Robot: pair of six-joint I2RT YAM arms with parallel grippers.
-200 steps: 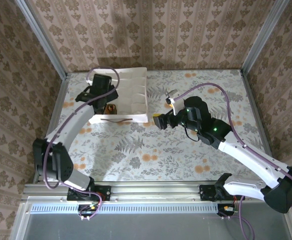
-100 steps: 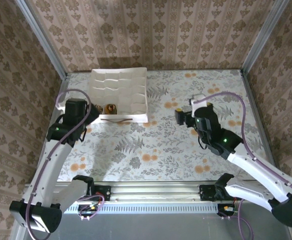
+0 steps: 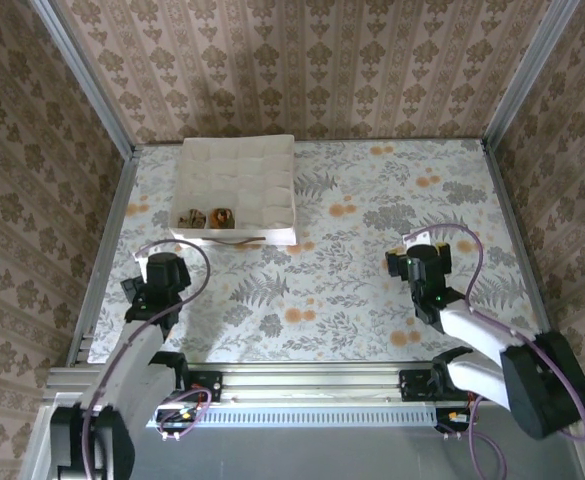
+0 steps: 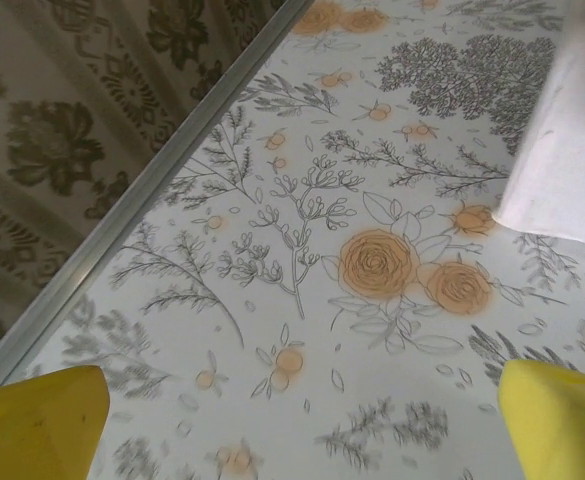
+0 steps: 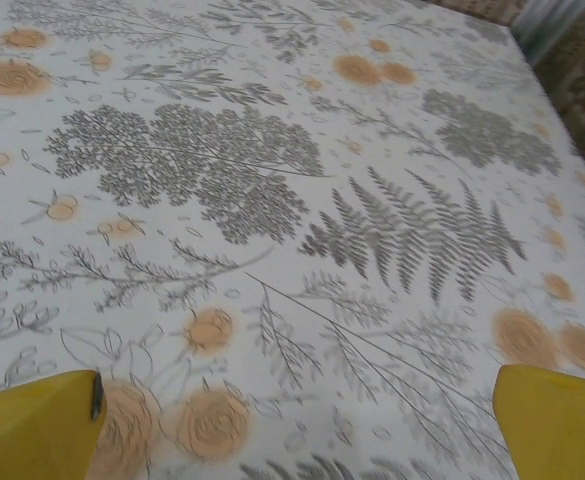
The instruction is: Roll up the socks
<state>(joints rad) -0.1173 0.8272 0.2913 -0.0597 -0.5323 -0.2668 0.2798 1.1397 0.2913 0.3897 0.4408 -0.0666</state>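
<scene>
Two rolled socks, a paler bundle (image 3: 185,217) and a brown-and-orange bundle (image 3: 220,216), sit side by side in the near row of the white gridded tray (image 3: 240,165) at the far left of the floral-covered desk (image 3: 332,300). The left pincer (image 4: 297,420) is on the near side of the tray, the right pincer (image 5: 294,425) well apart at the desk's right. Both pincers gape wide and grip nothing, with bare desk between their yellow fingertips. The bundles are too small to tell which way they point or how their long axes run.
</scene>
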